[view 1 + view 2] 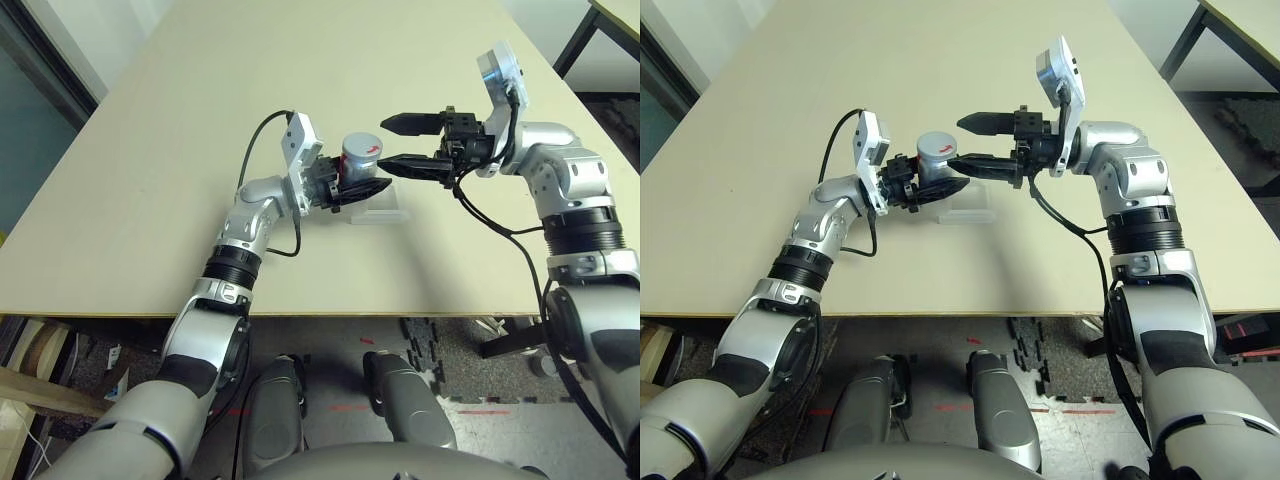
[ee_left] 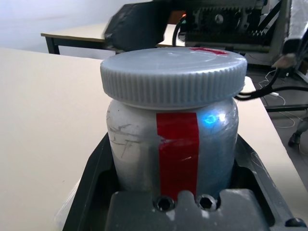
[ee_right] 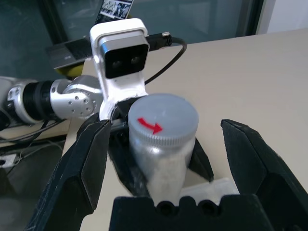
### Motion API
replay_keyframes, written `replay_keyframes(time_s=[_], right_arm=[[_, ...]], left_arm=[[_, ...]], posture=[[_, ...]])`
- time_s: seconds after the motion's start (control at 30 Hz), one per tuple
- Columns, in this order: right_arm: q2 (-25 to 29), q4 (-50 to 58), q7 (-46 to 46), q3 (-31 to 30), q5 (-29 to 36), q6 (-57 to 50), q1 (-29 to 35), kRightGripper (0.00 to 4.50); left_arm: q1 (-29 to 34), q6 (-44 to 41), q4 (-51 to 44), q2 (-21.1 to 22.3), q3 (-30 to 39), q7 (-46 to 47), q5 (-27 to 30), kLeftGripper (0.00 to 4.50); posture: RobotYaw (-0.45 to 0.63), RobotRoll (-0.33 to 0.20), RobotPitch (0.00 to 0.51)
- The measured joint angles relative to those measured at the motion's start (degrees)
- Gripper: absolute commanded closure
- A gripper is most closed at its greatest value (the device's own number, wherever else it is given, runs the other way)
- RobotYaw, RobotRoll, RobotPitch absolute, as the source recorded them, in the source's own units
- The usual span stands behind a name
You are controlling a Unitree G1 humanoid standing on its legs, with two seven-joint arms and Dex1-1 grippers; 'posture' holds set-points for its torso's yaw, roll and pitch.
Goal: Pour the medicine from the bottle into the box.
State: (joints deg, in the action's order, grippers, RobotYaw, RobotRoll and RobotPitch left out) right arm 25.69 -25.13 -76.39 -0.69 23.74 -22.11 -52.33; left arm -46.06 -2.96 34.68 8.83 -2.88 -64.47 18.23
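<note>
My left gripper (image 1: 360, 185) is shut on the bottle (image 1: 357, 160), a silver-grey cylinder with a strip of red tape (image 2: 178, 149). It holds the bottle upright, just above the table. The grey cap (image 2: 173, 74), marked with a red arrow (image 3: 150, 125), sits on the bottle. My right gripper (image 1: 398, 142) is open, its fingertips at cap height just to the bottle's right, one finger (image 3: 82, 163) on each side of the cap and apart from it. The clear plastic box (image 1: 382, 208) lies on the table right beside and below the bottle. The medicine is hidden.
The wide beige table (image 1: 200, 130) stretches to the left and far side. Dark table legs (image 1: 580, 40) stand past its far right corner. A black cable (image 1: 505, 232) hangs from my right wrist over the table's near right part.
</note>
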Motion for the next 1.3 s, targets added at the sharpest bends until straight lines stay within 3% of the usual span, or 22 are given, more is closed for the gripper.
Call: replay_keyframes(time_s=[0.37, 0.47, 0.6, 0.77, 1.03, 1.13, 1.3], right_arm=[[-2.46, -2.18, 1.70, -0.99, -1.92, 2.17, -0.92, 0.00], [-2.88, -2.20, 1.72, -1.06, -2.19, 2.63, -0.92, 0.60], [-3.73, -2.20, 1.95, -1.02, -2.15, 2.76, -0.95, 1.92], [-4.55, -2.17, 3.54, 0.28, 0.66, -1.27, -0.95, 1.92], [-4.10, -0.44, 13.28, 10.13, 8.02, -8.62, -3.48, 1.92], [-1.45, -0.01, 18.13, 11.90, 7.77, -8.93, -3.18, 1.92], [6.18, 2.40, 24.73, 11.28, 1.81, -8.24, 1.96, 1.92]], left_arm=[[0.00, 0.00, 0.00, 0.02, 0.00, -0.27, 0.00, 1.90], [0.00, 0.00, 0.00, 0.01, 0.00, -0.27, 0.00, 1.90], [0.00, 0.00, 0.02, 0.06, 0.11, 0.04, -0.02, 1.90], [-0.12, 0.25, -0.01, -0.01, 0.63, 0.17, 0.02, 1.90], [-0.11, 0.62, 0.12, -0.22, 0.44, 0.40, -0.19, 1.90], [-0.17, 1.15, 0.36, -0.10, 0.52, 1.36, -0.40, 1.90], [-0.73, 2.58, 2.80, 0.86, 1.28, 4.05, -0.97, 1.90]], posture=[[-0.23, 0.000, 0.133], [-0.23, 0.000, 0.134], [-0.23, 0.000, 0.134], [-0.23, 0.000, 0.133], [-0.23, 0.000, 0.134], [-0.23, 0.000, 0.135], [-0.24, 0.000, 0.135]])
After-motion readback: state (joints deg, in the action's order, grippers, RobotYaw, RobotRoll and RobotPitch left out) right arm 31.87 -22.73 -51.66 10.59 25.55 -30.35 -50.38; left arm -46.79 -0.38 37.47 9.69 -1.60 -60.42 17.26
